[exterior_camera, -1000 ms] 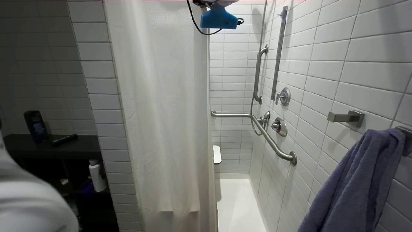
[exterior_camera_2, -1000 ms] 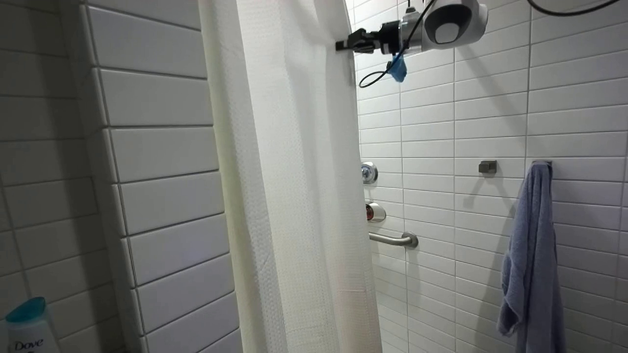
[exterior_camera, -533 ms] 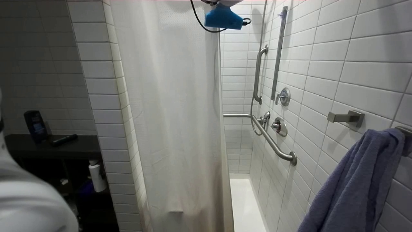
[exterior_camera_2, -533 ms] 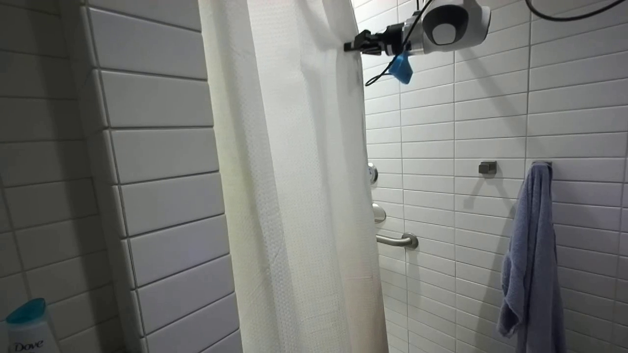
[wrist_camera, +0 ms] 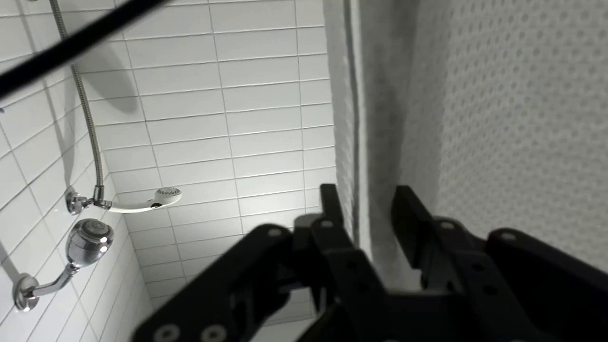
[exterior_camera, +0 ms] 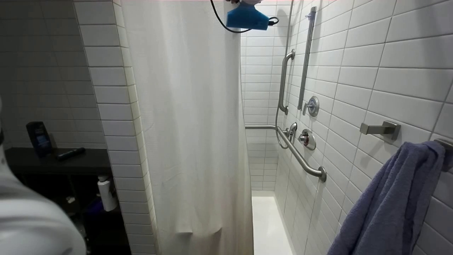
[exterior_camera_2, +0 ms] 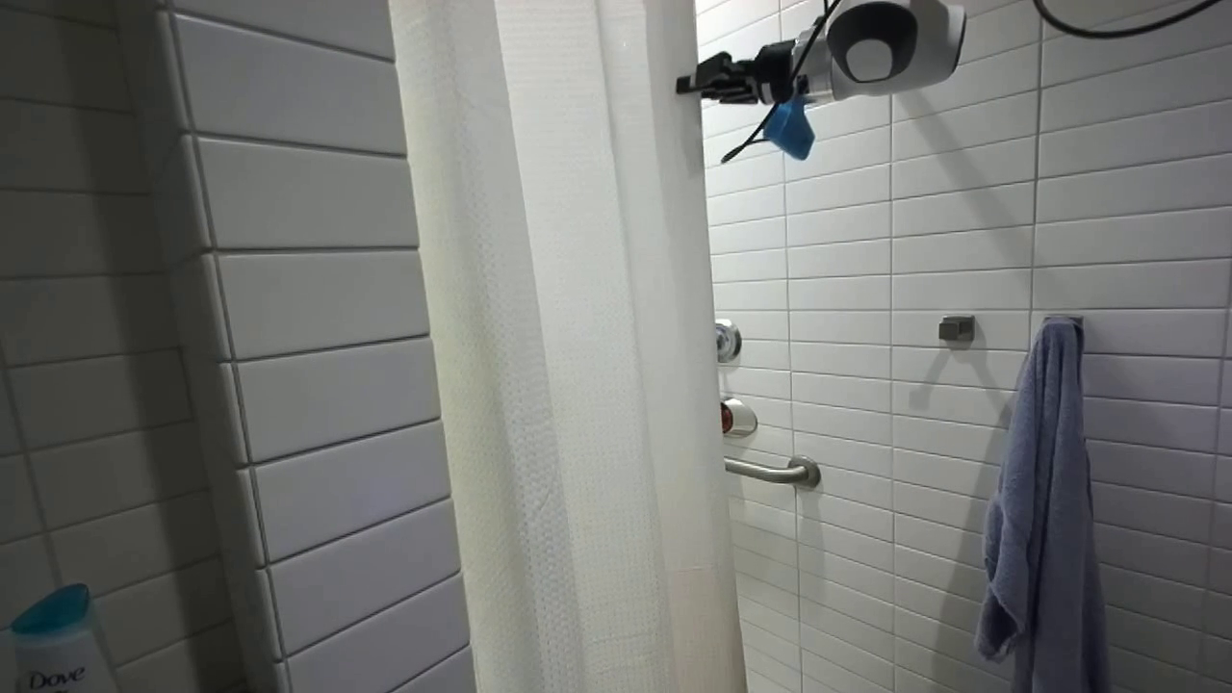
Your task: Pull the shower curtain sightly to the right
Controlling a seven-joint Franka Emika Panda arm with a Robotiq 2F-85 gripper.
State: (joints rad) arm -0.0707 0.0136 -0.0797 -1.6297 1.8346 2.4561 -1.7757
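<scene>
Since a second ago, the curtain (exterior_camera: 191, 124) has slid rightward in an exterior view, hiding more of the back wall (exterior_camera: 260, 81); over the last half second the creases by the hand (wrist_camera: 365, 199) have smoothed. One curtain hangs with its long axis upright, folds running down, reaching from above the hand to well below it, its free edge beside the hand. Two fingers of the hand stand apart with that edge between them; whether either touches the cloth, I cannot tell. Lower than the hand and well apart from it, one blue-grey towel (exterior_camera_2: 1044, 510) hangs from one of two hooks (exterior_camera: 378, 129). Two knobs (exterior_camera: 313, 106) sit on the side wall (exterior_camera: 407, 81), also below the hand, and beyond the hand the wrist view shows two shower heads (wrist_camera: 90, 242). Far below the hand, past the curtain's other edge, stands a black bench (exterior_camera: 93, 164) with compartments; one holds a white bottle (exterior_camera: 107, 194), the other contents being too dark to tell. Two dark items (exterior_camera: 38, 138), one upright and one lying, are on its top. One teal-capped bottle lettered Dove (exterior_camera_2: 58, 664) shows low and well away from the hand in an exterior view.
</scene>
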